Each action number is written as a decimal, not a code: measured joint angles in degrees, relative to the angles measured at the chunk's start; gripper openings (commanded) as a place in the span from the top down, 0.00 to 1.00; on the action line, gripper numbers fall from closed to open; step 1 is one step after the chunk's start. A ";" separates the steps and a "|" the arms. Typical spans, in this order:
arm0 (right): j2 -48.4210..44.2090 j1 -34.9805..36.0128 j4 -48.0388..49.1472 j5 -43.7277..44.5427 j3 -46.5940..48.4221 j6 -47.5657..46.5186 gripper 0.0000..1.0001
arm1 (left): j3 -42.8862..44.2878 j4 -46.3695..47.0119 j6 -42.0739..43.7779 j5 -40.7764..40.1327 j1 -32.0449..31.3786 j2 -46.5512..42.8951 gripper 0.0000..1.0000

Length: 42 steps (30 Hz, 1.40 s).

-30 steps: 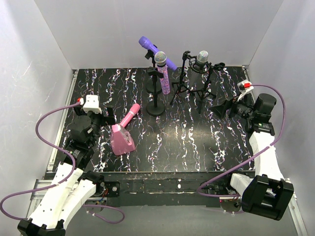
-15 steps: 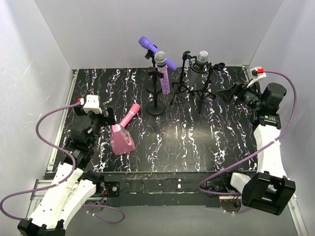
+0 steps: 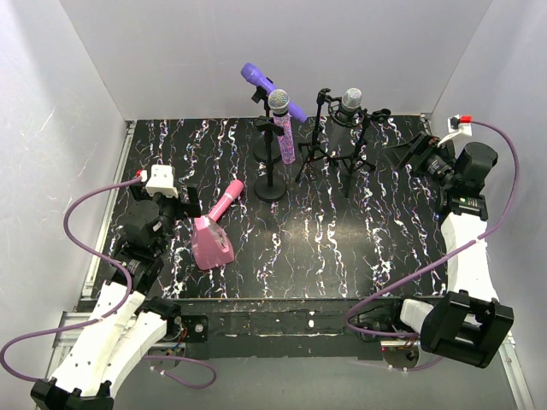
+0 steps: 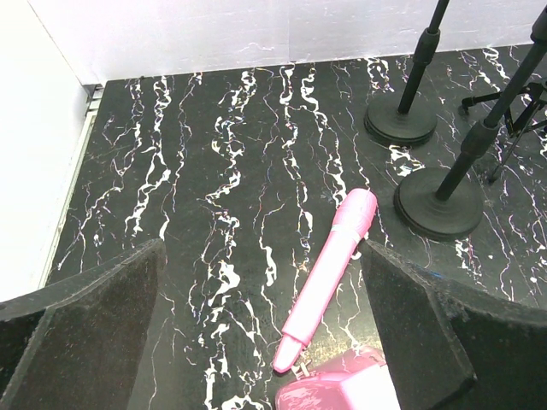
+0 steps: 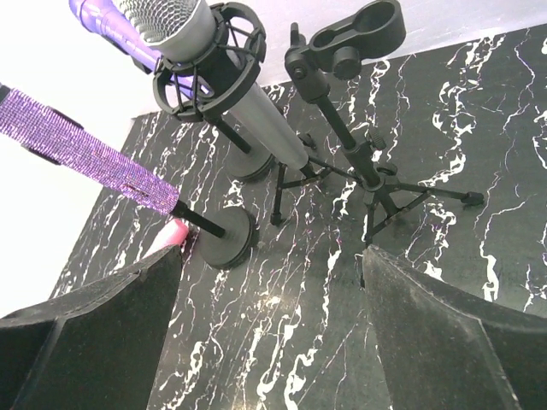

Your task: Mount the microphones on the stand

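Three of the four microphones sit in holders at the back of the black marbled table [image 3: 342, 256], seen from overhead: the plain purple microphone [image 3: 272, 92], the glittery purple microphone [image 3: 285, 137] and the silver-grey microphone [image 3: 351, 99]. The pink microphone [image 3: 225, 203] lies flat on the table's left half, in front of the left gripper [image 3: 190, 198].

The right wrist camera makes plain what the overhead view barely shows: an empty clip [image 5: 359, 32] atop a tripod stand [image 5: 376, 184], just beside the silver-grey microphone. The left wrist camera sees none of the mounted microphones, only poles, two round stand bases [image 4: 438, 201] and the pink microphone, its narrow end just beside the pink block [image 4: 342, 393]. Whether the two touch cannot be told.

Both grippers stand wide open and hold nothing.

Compared with a second ago, the right gripper [image 3: 410, 152] has lifted and drawn back toward the right wall, away from the tripods. The left arm and all four microphones are where they were.

The pink microphone's long axis runs diagonally, thick end toward the stands, narrow end toward the near left. The glittery purple one stands nearly upright, mesh head up. The plain purple one slants, head high toward the back left. The silver-grey one tilts, head uppermost.
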 measured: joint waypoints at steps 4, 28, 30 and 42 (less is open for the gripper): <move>0.68 0.00 1.97 0.31 0.04 3.61 0.07 | 0.00 0.00 0.00 0.04 0.00 0.15 0.02; 15.37 0.28 9.31 2.99 9.27 23.63 0.08 | -0.02 0.00 0.35 0.44 0.00 1.03 0.02; 17.70 0.74 9.97 3.63 10.97 25.77 0.08 | -0.02 0.02 0.35 0.48 0.00 1.18 0.02; 29.40 6.10 12.35 10.80 16.46 35.69 0.05 | -0.04 0.00 0.42 0.48 0.02 1.73 0.02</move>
